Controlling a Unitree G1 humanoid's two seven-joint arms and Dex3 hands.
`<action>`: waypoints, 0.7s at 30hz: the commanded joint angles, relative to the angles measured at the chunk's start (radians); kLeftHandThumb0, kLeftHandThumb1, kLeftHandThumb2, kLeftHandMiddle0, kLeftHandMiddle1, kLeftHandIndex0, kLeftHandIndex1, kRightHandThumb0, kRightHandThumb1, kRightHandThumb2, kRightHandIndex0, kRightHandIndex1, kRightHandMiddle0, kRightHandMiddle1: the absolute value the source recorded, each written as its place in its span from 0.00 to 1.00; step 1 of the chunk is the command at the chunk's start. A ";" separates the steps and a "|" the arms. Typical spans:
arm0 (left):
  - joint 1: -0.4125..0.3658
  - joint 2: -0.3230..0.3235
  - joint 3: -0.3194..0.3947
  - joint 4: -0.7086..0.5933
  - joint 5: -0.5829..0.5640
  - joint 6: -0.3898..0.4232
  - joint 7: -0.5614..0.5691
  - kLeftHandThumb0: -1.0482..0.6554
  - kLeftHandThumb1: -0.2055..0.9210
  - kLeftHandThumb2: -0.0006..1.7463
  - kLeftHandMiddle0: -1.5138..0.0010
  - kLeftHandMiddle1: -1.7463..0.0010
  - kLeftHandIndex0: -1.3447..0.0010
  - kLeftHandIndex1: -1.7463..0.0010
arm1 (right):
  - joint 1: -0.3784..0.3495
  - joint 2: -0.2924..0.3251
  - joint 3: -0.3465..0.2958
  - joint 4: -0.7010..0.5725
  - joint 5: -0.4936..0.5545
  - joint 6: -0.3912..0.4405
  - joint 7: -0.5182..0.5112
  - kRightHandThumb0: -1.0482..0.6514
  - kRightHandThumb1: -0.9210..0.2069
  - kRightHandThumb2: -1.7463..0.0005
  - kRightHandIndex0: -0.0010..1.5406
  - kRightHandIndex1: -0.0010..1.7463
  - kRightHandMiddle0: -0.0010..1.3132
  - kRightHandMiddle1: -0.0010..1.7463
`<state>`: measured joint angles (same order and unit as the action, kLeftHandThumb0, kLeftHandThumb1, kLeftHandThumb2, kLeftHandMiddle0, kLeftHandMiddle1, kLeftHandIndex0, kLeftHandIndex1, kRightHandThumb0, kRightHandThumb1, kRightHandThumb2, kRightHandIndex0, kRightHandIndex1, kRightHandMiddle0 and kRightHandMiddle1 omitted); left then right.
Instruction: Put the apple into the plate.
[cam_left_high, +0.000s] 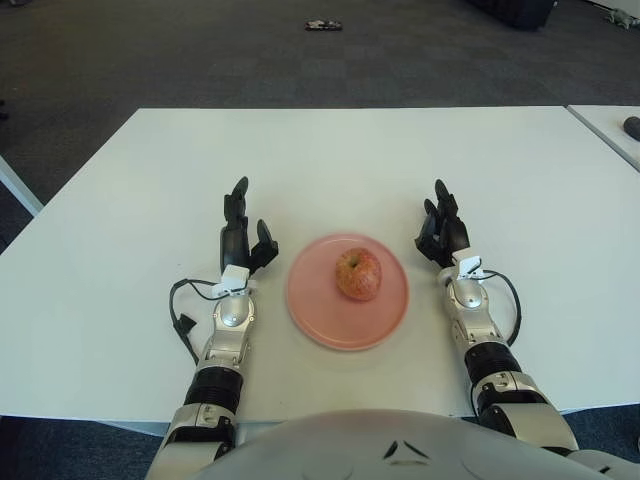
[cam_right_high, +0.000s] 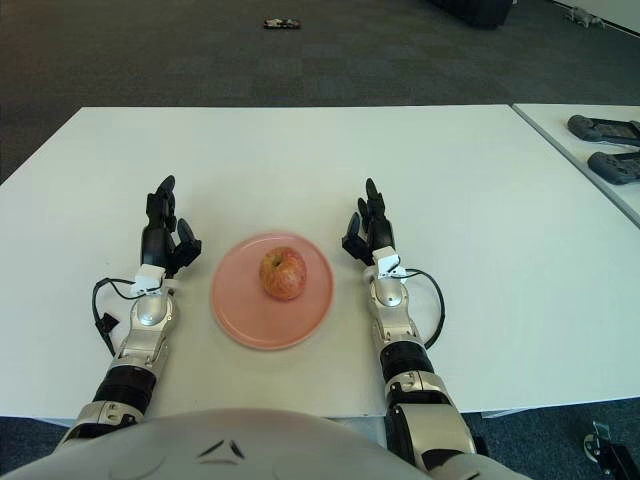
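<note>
A red-yellow apple (cam_left_high: 359, 275) sits on the pink plate (cam_left_high: 310, 300) near the front middle of the white table (cam_left_high: 330, 150). My left hand (cam_left_high: 241, 228) is just left of the plate, fingers open and empty. My right hand (cam_left_high: 440, 228) is just right of the plate, fingers open and empty. Neither hand touches the apple or the plate.
A second white table (cam_right_high: 590, 140) stands at the right with two dark devices (cam_right_high: 605, 128) on it. A small dark object (cam_left_high: 323, 25) lies on the grey carpet beyond the table.
</note>
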<state>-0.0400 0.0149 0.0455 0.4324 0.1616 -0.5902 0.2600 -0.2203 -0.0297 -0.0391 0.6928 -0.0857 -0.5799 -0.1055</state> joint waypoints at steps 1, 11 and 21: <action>0.040 0.007 0.011 -0.009 0.003 0.036 0.004 0.18 1.00 0.57 0.91 1.00 1.00 0.78 | 0.032 0.031 0.011 0.037 0.002 0.000 -0.008 0.08 0.00 0.35 0.00 0.00 0.00 0.00; 0.043 0.011 0.015 -0.044 0.018 0.072 0.014 0.12 1.00 0.60 0.91 1.00 1.00 0.80 | 0.025 0.045 0.012 0.054 0.005 -0.014 -0.006 0.07 0.00 0.35 0.00 0.00 0.00 0.00; 0.051 0.016 0.015 -0.070 0.011 0.088 0.002 0.09 1.00 0.63 0.91 1.00 1.00 0.83 | 0.021 0.055 0.012 0.066 0.003 -0.035 -0.009 0.07 0.00 0.35 0.00 0.00 0.00 0.00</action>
<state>0.0043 0.0189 0.0569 0.3717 0.1701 -0.5131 0.2673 -0.2371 -0.0056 -0.0379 0.7207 -0.0854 -0.5917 -0.1073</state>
